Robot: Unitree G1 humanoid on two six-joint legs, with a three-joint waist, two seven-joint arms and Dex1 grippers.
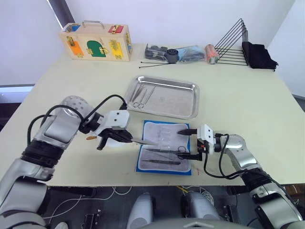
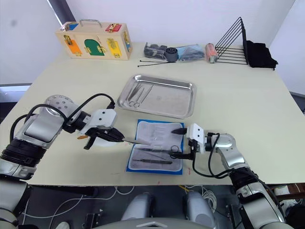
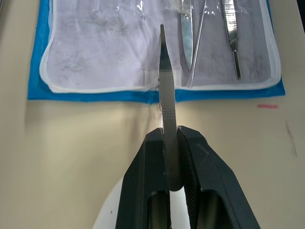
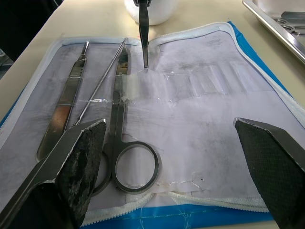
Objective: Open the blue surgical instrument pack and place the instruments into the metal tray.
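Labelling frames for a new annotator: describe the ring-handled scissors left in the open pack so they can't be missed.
Find the steel tray mid-table; the open blue pack lies just in front of it, nearer the robot. The scissors lie in its pale lining by the right pincer. Unlike the straight flat tool and thin probe alongside, they end in two round finger rings.

Along the far edge of the cream worktop (image 1: 248,105) we see a wooden latch-board box (image 1: 96,43), black cable ties (image 1: 153,63), a black wire rack (image 1: 233,44) and a bundle of black cloth (image 1: 259,56).
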